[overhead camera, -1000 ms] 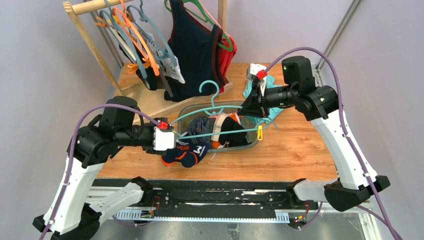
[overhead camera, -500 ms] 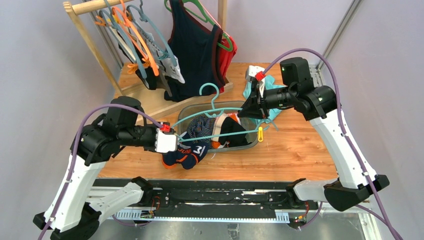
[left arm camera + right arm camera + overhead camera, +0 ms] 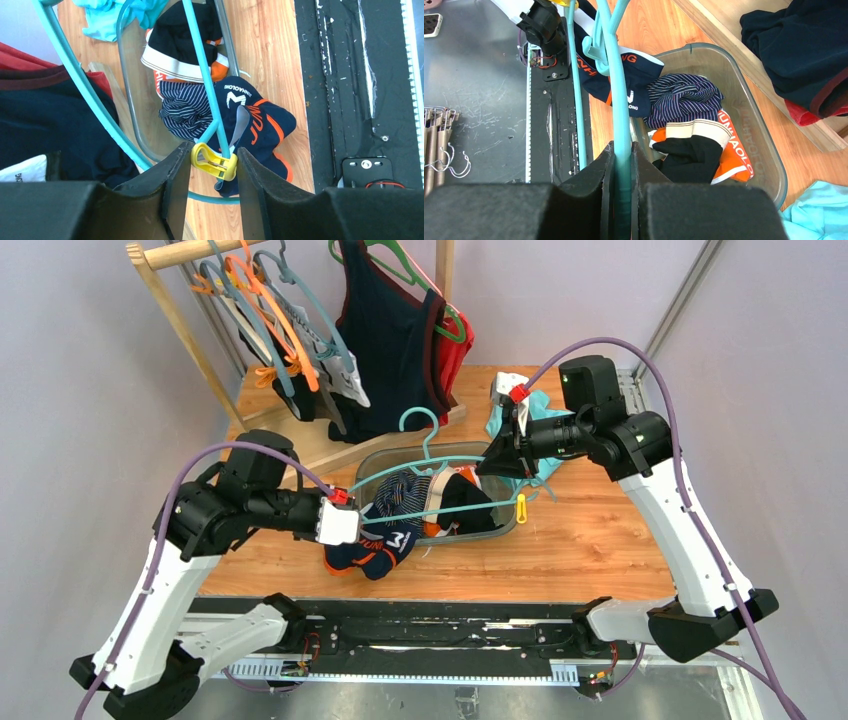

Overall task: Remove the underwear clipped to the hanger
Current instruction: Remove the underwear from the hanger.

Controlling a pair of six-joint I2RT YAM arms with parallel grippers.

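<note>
- At the hanger's left end, our left end effector [image 3: 214, 156] is narrowing onto the yellow clip [image 3: 212, 161]. A second ago its fingers were standing wider; now they are touching both sides, pinching it.
- We are judging that a firmer squeeze should be freeing the navy-and-orange briefs [image 3: 260, 120], which are drooping from that clip just outside the tub, over the counter [image 3: 600, 540].
- Our right end effector [image 3: 622, 150] is staying pressed together on the teal hanger [image 3: 616, 75], steadying it.
- Inside the clear tub [image 3: 754, 115], striped briefs [image 3: 185, 107], black briefs [image 3: 175, 40] with a pale waistband and an orange pair [image 3: 734, 160] are lying bunched together.
</note>
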